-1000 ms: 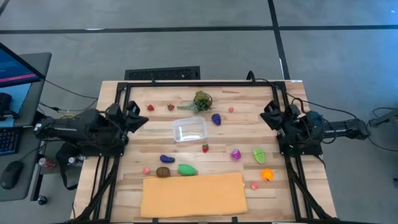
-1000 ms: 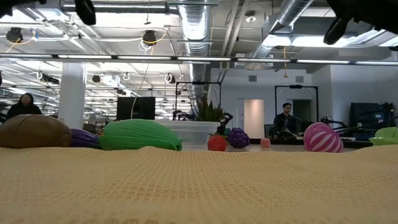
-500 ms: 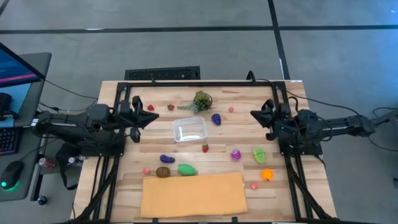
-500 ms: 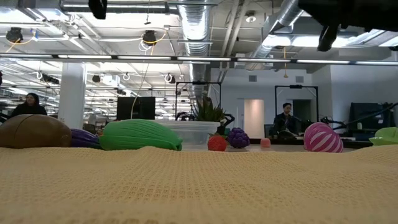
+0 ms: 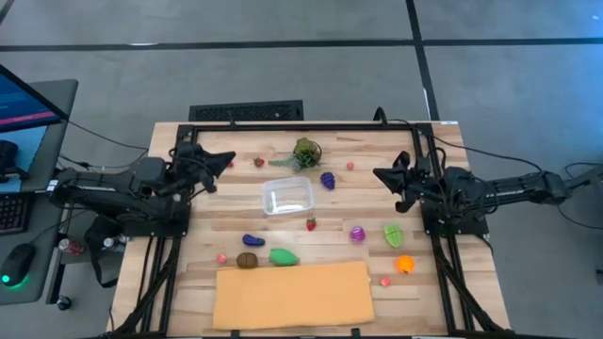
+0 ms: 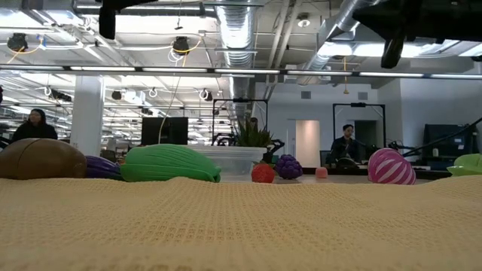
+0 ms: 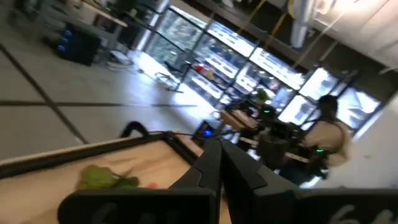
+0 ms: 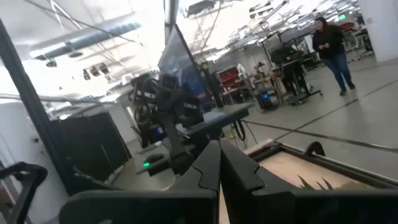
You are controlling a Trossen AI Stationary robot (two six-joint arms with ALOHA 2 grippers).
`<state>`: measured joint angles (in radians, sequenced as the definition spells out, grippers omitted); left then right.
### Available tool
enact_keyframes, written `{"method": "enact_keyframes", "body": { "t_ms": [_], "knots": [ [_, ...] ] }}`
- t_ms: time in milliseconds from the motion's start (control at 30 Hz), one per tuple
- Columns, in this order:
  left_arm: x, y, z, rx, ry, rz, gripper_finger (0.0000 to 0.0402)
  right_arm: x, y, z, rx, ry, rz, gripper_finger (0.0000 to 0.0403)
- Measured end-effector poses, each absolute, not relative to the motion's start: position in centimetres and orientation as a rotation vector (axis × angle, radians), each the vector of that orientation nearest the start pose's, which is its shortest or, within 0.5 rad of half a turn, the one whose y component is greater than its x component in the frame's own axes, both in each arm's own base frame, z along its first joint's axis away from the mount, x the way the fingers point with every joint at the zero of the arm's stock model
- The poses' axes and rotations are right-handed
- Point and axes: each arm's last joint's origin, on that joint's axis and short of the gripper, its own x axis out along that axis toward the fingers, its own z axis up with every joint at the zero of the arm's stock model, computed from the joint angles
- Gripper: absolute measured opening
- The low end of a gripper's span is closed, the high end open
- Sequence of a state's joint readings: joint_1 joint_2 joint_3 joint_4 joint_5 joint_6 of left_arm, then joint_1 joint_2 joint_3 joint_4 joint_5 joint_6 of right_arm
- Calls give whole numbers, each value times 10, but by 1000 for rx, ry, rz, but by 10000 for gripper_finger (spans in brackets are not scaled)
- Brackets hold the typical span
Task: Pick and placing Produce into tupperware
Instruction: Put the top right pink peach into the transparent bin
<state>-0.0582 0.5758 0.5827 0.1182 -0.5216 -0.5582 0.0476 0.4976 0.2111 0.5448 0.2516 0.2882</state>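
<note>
Both arms extended inward, left pincer [image 5: 224,158], right pincer [image 5: 379,173], closed, empty

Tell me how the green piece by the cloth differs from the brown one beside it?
The green piece is bright, longer and ridged; the brown piece is dull, rounder and smoother. From above, the green one lies clear of the cloth, while the brown one sits at its edge. Both rest on the table, outside the tub.

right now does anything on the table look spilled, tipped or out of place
Nothing stands out. The tupperware sits upright and empty mid-table, with the produce, such as the strawberry and grapes, scattered loose around it. The tan sheet lies flat at the near edge.
</note>
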Motion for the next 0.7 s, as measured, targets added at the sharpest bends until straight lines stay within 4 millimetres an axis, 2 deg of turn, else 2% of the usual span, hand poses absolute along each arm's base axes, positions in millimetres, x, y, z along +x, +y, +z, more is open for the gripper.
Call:
{"method": "enact_keyframes", "body": {
  "t_ms": [167,300,500,700],
  "knots": [
    [138,-1,326,-416,-212,134,0,131,0,251,307,-360,-76,0],
    [138,-6,327,-361,-191,-30,0,129,2,256,277,-411,16,0],
    [142,-8,320,-329,-114,-72,11,135,6,255,273,-411,82,11],
    [160,-9,306,-337,3,-37,73,149,3,250,410,-397,83,79]
  ]
}}
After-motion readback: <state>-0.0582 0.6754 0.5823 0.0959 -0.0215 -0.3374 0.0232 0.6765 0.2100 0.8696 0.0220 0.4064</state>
